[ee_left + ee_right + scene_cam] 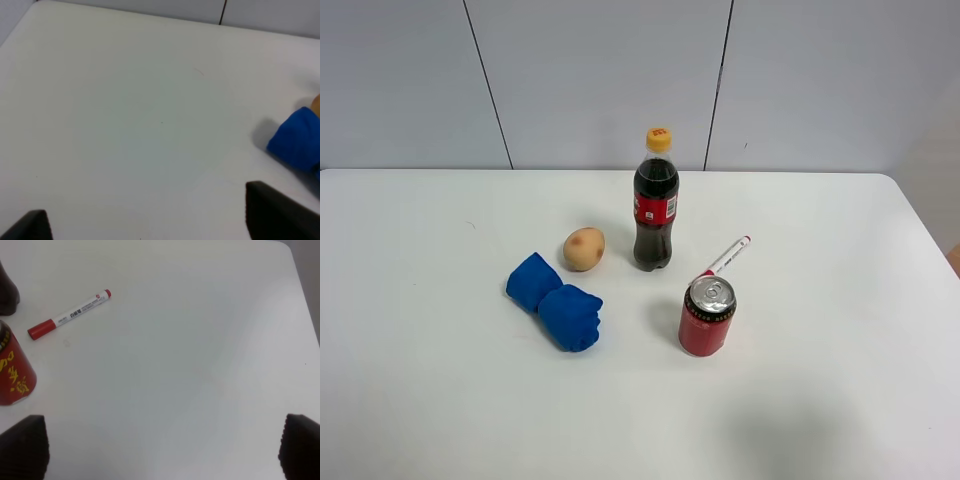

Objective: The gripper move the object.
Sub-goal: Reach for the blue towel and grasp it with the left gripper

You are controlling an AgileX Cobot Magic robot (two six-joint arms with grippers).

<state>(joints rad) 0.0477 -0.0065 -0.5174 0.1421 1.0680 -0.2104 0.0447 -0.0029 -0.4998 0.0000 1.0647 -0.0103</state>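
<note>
The blue cloth bundle (pixel 555 300) lies on the white table (pixel 420 250), left of centre, two-lobed and pinched in the middle. One lobe of it shows at the edge of the left wrist view (pixel 297 137). My left gripper (pixel 150 222) is open and empty, its dark fingertips (pixel 272 212) wide apart over bare table beside the cloth, not touching it. My right gripper (pixel 162 447) is open and empty over bare table, apart from the red can. Neither gripper shows in the exterior high view.
A tan potato (pixel 584 249) lies just behind the cloth. A cola bottle (pixel 656 205) stands at centre. A red soda can (pixel 707 317) (pixel 12 372) stands in front of it, with a red-and-white marker (pixel 725 258) (pixel 70 314) between them.
</note>
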